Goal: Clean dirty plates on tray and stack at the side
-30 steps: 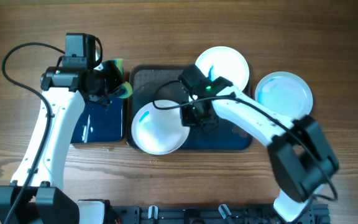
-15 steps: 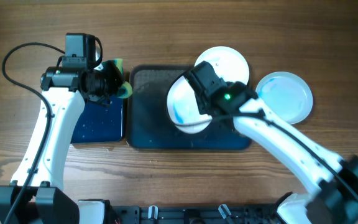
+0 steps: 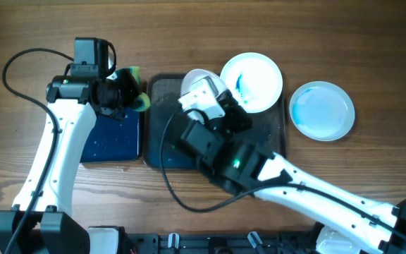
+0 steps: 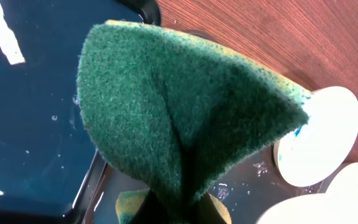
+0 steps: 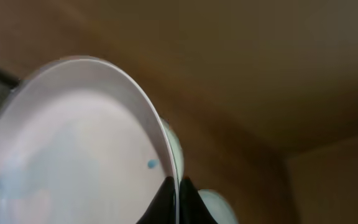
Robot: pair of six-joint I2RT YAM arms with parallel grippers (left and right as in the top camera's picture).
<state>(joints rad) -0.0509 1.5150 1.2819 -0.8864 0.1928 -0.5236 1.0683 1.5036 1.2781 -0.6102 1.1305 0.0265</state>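
My right gripper (image 3: 204, 97) is shut on the rim of a white plate (image 3: 196, 81) and holds it tilted, high above the dark tray (image 3: 162, 127). In the right wrist view the fingers (image 5: 176, 188) pinch the plate's edge (image 5: 73, 143), which carries faint blue marks. A second plate (image 3: 254, 79) with blue streaks lies on the tray's back right corner. A third plate (image 3: 322, 111) with a pale blue film lies on the table to the right. My left gripper (image 3: 134, 99) is shut on a folded green sponge (image 4: 185, 106) at the tray's back left corner.
A dark blue tub of water (image 3: 108, 141) stands left of the tray, under the left arm; it also shows in the left wrist view (image 4: 23, 112). My right arm crosses over the tray's front half. Bare wooden table (image 3: 372, 56) surrounds everything.
My right gripper lifted the plate off the tray's front left, raised it high and tilted it on edge toward the tray's back. The left arm and sponge stayed still.
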